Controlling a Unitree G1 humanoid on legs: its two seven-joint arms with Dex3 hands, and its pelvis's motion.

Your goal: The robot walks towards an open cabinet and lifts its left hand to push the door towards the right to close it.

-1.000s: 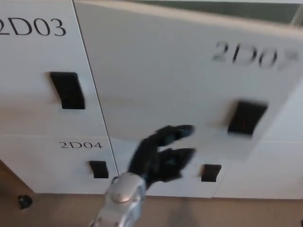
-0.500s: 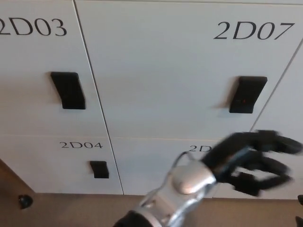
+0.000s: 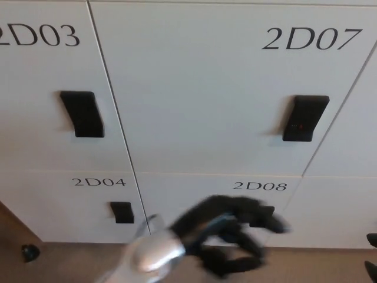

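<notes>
Cabinet door 2D07 (image 3: 200,88) flush and closed in the white locker bank, left hand (image 3: 227,242) low in front of it.

Smooth matte white flat panels with thin dark seams – door 2D03 (image 3: 41,88) on the left, smaller 2D04 (image 3: 70,203) and 2D08 (image 3: 194,194) below. Black slanted rectangular handles: one on 2D07 (image 3: 304,118) with a tiny red dot, one on 2D03 (image 3: 81,113), a small one on 2D04 (image 3: 122,211). Left hand – black, thick fingers, silvery rounded wrist (image 3: 150,253), motion-blurred; fingers spread and loosely curled, holding nothing, overlapping 2D08's lower edge. Brown floor strip (image 3: 65,259) beneath.
</notes>
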